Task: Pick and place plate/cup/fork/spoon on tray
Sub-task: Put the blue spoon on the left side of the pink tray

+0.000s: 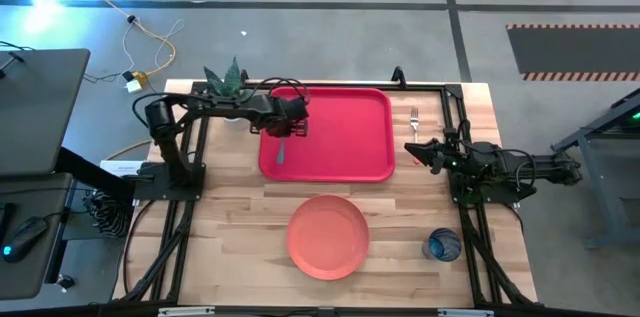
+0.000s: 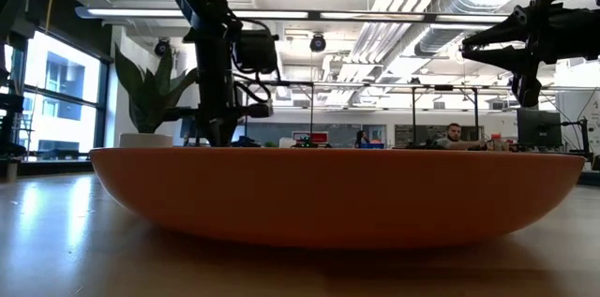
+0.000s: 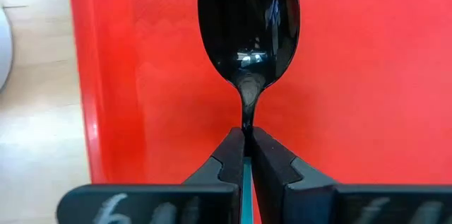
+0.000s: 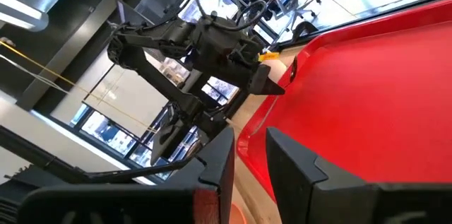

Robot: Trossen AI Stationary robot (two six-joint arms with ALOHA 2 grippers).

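Observation:
My left gripper (image 3: 246,136) is over the left part of the red tray (image 1: 345,132), pointing steeply down and shut on the spoon (image 1: 281,151). The spoon's dark bowl (image 3: 247,26) sticks out from the fingertips over the red surface. The fork (image 1: 414,117) lies on the table just right of the tray. The salmon plate (image 1: 328,237) rests on the table near the front edge, and the blue cup (image 1: 443,246) stands to its right. My right gripper (image 1: 415,149) waits level by the tray's right edge, open, its fingers (image 4: 219,160) with nothing between them. My left gripper pinches the spoon between its two fingers at the thin neck (image 3: 247,121), just behind the bowl. The teal handle (image 3: 246,181) runs back between the fingers. They come from above, slanting down, and stand across the spoon. The bowl points to the far side, over the tray; whether it touches, I cannot tell.
A potted plant (image 1: 228,82) stands at the table's far left corner, just behind my left arm. Black frame rails (image 1: 180,172) run along both sides of the table. Bare wood lies between the tray and the plate.

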